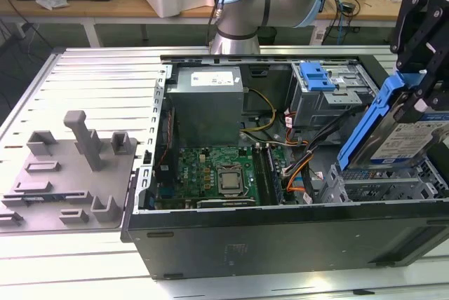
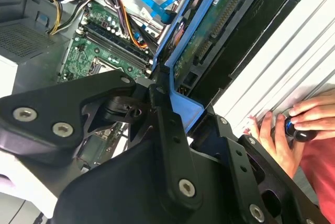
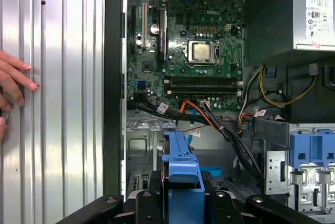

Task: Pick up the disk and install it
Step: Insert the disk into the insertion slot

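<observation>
Ext. view: logged gripper point(image 1: 418, 101) clamped on disk point(image 1: 410, 142), pinching upper end of its blue carrier. Found disk raised clear of PC case point(image 1: 280, 244), tilted, label face toward ext. camera, low end hanging over grey metal bay point(image 1: 379, 186) just below gripper. Noted drive cage point(image 1: 330, 100) w/ blue latch point(image 1: 317, 76) near gripper, toward ext. view's left. Noted PSU box point(image 1: 207, 104) & motherboard point(image 1: 217, 174) further off that way. Spotted grey fixture tray point(image 1: 70, 167) well apart from gripper, outside case, on slatted table point(image 1: 91, 76).

Both wrist views: confirmed gripper point(image 2: 184, 110) point(image 3: 183, 203) closed on carrier edge of disk point(image 2: 209, 35) point(image 3: 180, 156), w/ motherboard beyond. Noted person's hand point(image 2: 277, 135) point(image 3: 13, 82) on table beside case wall, apart from gripper.
</observation>
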### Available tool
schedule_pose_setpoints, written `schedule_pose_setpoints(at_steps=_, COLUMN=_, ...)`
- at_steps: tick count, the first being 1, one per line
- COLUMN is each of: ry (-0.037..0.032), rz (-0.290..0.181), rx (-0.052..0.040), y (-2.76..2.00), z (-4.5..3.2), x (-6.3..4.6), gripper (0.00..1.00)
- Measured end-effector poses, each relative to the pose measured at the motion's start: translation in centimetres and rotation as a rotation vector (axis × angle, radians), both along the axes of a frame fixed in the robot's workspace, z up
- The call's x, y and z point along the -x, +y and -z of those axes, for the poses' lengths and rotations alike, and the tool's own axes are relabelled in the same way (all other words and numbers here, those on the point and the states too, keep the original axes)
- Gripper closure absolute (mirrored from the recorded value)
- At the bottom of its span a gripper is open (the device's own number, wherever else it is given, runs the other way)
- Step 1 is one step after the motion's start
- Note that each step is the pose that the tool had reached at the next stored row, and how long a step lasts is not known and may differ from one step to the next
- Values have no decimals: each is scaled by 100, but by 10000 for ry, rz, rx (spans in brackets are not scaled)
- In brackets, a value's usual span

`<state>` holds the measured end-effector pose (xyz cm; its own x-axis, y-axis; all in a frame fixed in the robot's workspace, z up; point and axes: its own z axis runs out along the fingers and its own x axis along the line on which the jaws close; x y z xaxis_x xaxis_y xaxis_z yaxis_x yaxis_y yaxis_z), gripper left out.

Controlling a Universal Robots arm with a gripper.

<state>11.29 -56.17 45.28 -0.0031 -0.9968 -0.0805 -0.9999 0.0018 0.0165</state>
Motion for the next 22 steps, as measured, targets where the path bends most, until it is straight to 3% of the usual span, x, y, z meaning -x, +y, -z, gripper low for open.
schedule_pose_setpoints(at_steps=4, ry=0, rz=0, rx=1, y=-24, z=0, x=0, gripper=63)
schedule_pose_setpoints(at_steps=22, ry=0, rz=22, rx=1, y=-26, z=20, x=0, gripper=63)
